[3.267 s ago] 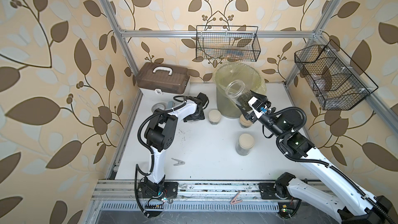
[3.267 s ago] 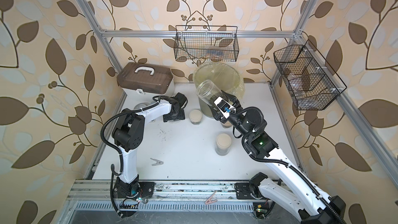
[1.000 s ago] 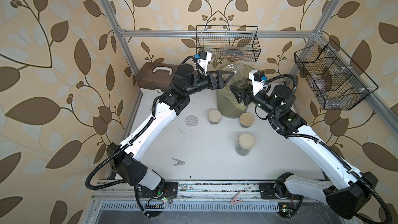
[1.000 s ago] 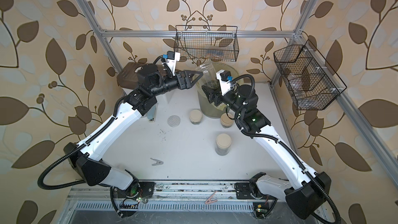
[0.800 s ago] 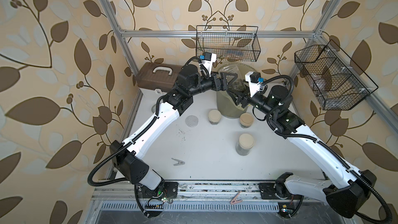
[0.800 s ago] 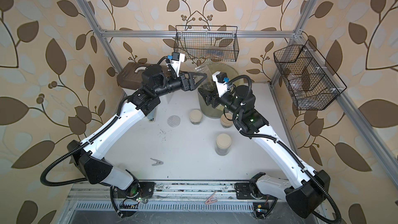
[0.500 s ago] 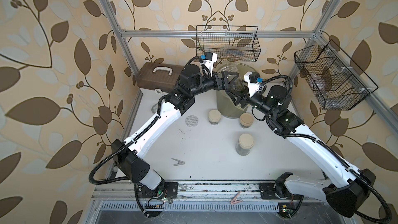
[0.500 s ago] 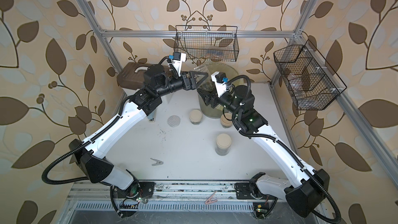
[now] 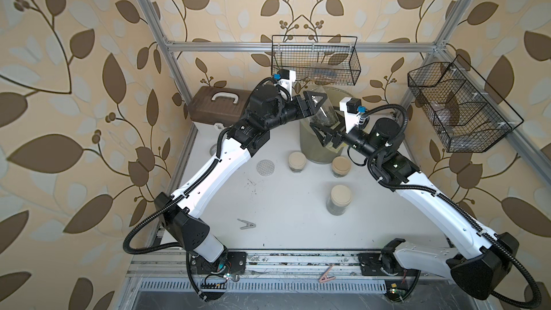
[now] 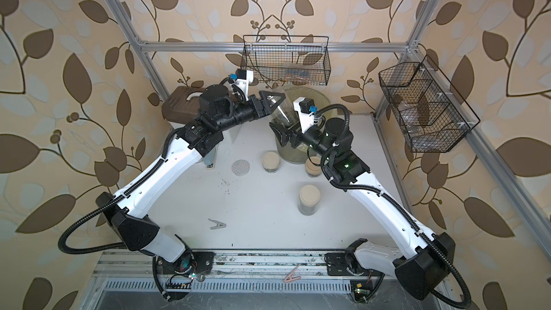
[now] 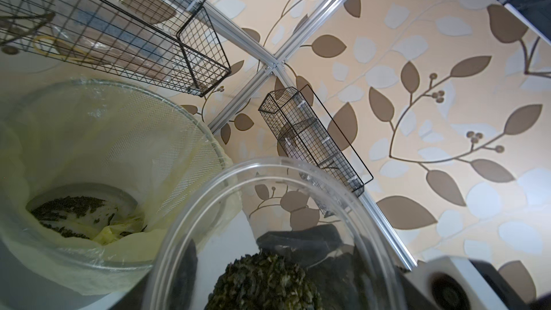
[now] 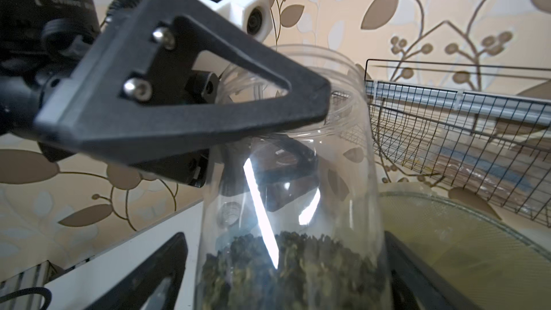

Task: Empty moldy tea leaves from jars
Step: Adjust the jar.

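**Jar handover over the bin, pour not started**

Placement / why:
- The open jar (image 9: 323,111) hangs in the air at 12 o'clock of the surface (image 9: 298,219), over the bin (image 9: 316,156). My read: it is kept there so anything spilled lands in the yellow liner (image 11: 190,156).
- The left gripper (image 9: 320,105) is clamped across the jar just below its mouth. The right wrist view shows one finger in front of the glass and one behind it.
- The right gripper (image 9: 323,132) stands wide apart around the base end and carries nothing. Looks like a handover. A grip near the mouth probably leaves the left wrist free to tip the jar.
- The jar is tilted, mouth toward 11 o'clock.

Containers:
- Open jar: the tea leaves (image 12: 292,263) are pooled at the base end and the upper part is clear glass. Not yet emptied.
- Bin: some dark leaf bits lie at the bottom of the liner.
- Three lidded jars (image 9: 296,162) with beige lids stand on the surface at 7, 5 and farther 5 o'clock of the bin. A dark mass shows through the glass of the nearest one.
- The dotted lid (image 9: 265,167) lies flat at 9 o'clock of the leftmost lidded jar, probably this jar's.

Risk: smooth glass in a narrow grip could slip when tipped.
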